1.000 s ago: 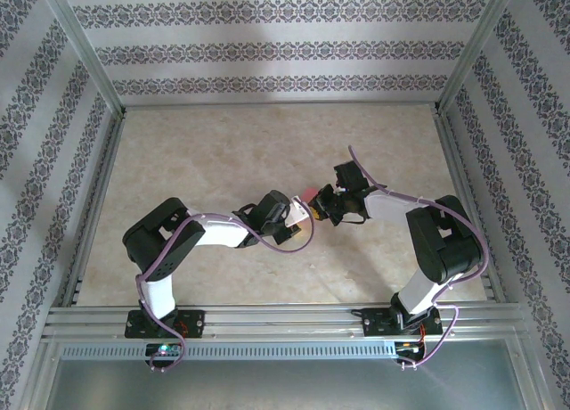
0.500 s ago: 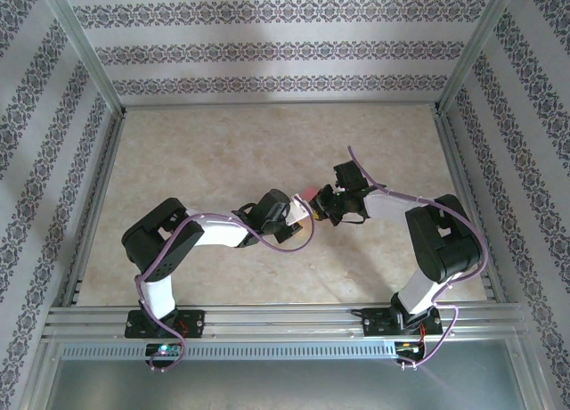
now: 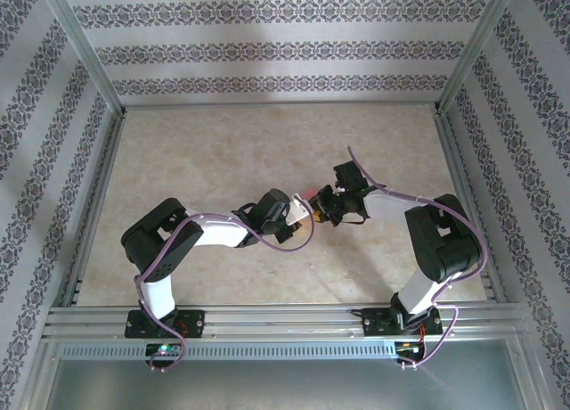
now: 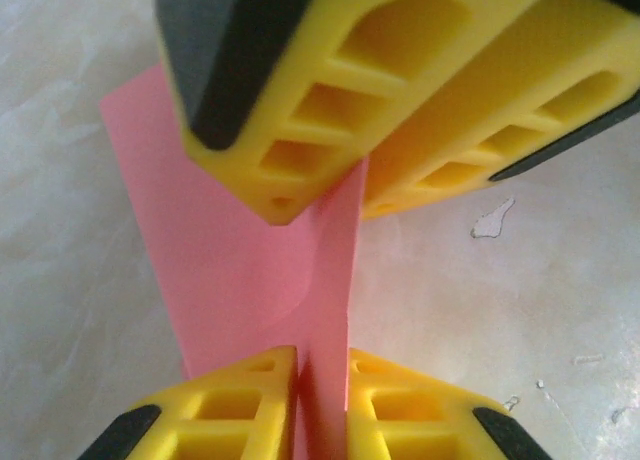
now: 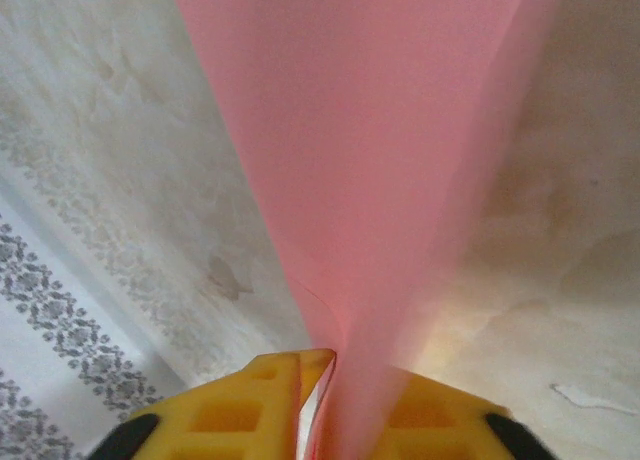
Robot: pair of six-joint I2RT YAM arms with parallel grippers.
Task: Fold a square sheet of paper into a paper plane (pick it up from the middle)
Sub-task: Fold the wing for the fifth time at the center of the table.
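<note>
Early stage, by appearance: the sheet of paper [image 4: 240, 280], held above the table [image 3: 223, 143] mid-surface and bent into a V, is between the left gripper's closing jaws, the right gripper [image 5: 320, 365] straddling its opposite edge, grip undeterminable; nose and wing folds outstanding.

Paper [image 4: 240, 270] salmon pink; end effector fingers [image 4: 240, 400] yellow, black-edged; table [image 3: 223, 151] beige marble; walls [image 3: 267, 49] floral-striped.

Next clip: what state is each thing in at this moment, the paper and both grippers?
pink paper sheet: folded double, standing on edge, its ends running in between the jaws of both grippers.
left gripper: still closing on the pink paper sheet.
right gripper: jaws narrow around the sheet, a sliver of gap on one side; whether it is clamped is unclear.
</note>
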